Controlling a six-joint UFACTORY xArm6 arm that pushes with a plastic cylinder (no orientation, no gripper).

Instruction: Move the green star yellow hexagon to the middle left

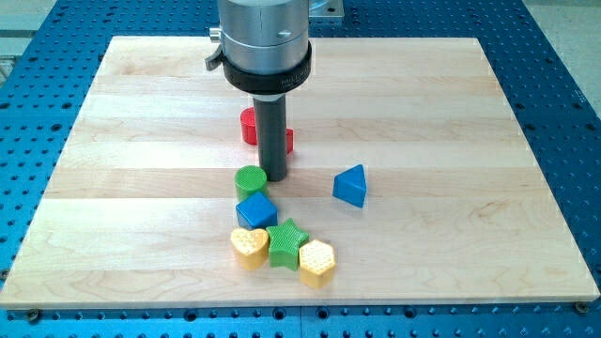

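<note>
my tip point(274, 176) (a bare rod, grasping nothing) sits just right of the green cylinder point(250, 180) — well above the green star point(286, 243) and the yellow hexagon point(317, 262), which touch.

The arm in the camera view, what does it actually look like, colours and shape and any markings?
A wide silver-grey metal cylinder enters from the view's top, ringed below by a black collar with a small metal tab on its left. From it a straight dark rod runs down to my tip, just right of the green round block. No cables or readable markings show.
</note>
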